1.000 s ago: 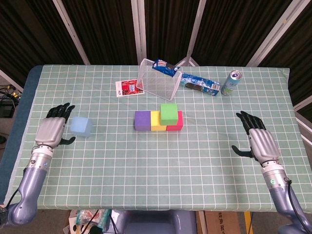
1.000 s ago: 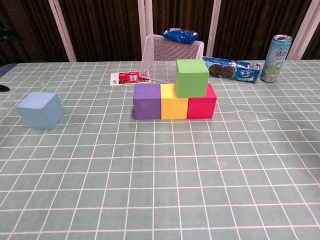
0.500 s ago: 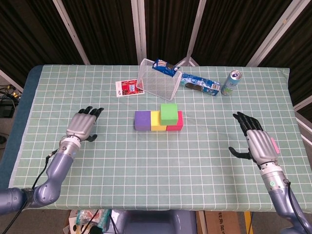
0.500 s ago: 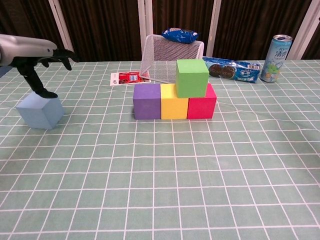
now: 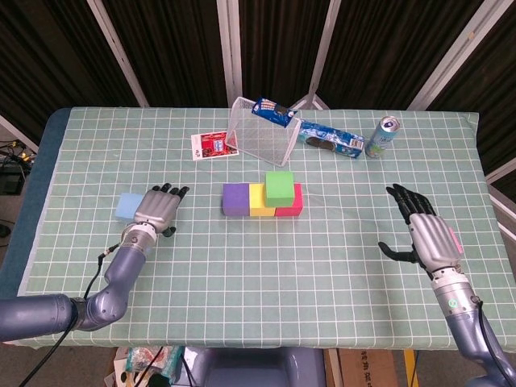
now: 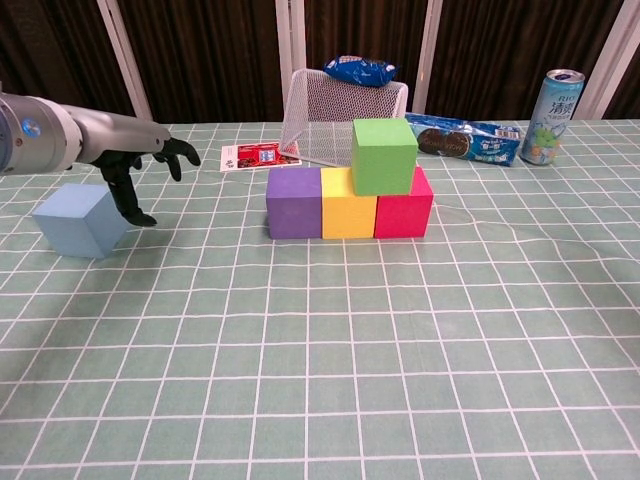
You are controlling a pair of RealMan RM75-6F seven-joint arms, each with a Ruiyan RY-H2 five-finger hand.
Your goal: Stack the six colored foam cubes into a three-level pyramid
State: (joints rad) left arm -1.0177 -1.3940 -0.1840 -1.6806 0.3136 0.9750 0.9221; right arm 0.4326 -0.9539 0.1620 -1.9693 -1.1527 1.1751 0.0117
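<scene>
A purple cube [image 5: 235,200] [image 6: 294,202], a yellow cube [image 5: 260,201] [image 6: 348,204] and a red cube [image 5: 290,205] [image 6: 404,207] stand in a row mid-table. The green cube [image 5: 280,187] [image 6: 384,155] sits on top, over the yellow and red ones. A light blue cube [image 5: 128,207] [image 6: 80,220] lies apart at the left. My left hand [image 5: 158,212] [image 6: 140,168] hovers open just right of the blue cube, holding nothing. My right hand [image 5: 427,231] is open above the table at the right, seen only in the head view.
Behind the row stands a wire mesh basket [image 5: 262,131] [image 6: 340,115] with a blue snack pack [image 5: 272,110] on it. A cookie packet [image 5: 330,140] [image 6: 462,140], a drink can [image 5: 381,136] [image 6: 552,118] and a red-white card [image 5: 211,146] [image 6: 258,156] lie at the back.
My left hand has swept rightward from left of the blue cube, passing over it to its right side. The blue cube stays in place. My right hand barely moved.
</scene>
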